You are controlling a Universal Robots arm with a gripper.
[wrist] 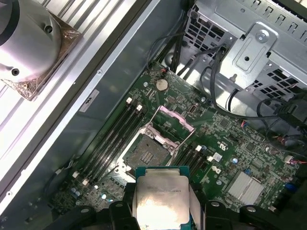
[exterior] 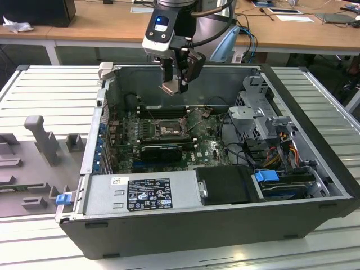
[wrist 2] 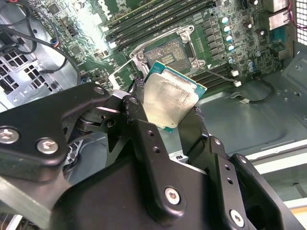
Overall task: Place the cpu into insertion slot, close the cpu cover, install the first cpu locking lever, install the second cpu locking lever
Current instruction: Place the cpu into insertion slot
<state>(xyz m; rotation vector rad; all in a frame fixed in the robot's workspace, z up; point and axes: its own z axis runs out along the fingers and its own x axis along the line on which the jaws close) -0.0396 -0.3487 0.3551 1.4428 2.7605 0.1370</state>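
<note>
Cpu [wrist 2: 170, 98] sits gripped by its edges in your gripper [wrist 2: 165, 115], fingers closed on it, silvery lid facing second wrist view. You hold it in air above open computer case [exterior: 225, 225]. Beneath, insertion slot [wrist: 151, 151] on green motherboard [wrist: 230, 143] lies bare, well apart from chip. At slot's edge, cpu cover [wrist: 173, 116] stands swung up.

Arm [exterior: 175, 7] overhead, hand [exterior: 176, 85] downward, fingers [wrist 2: 140, 125] tight on the cpu [wrist 2: 170, 98].
</note>
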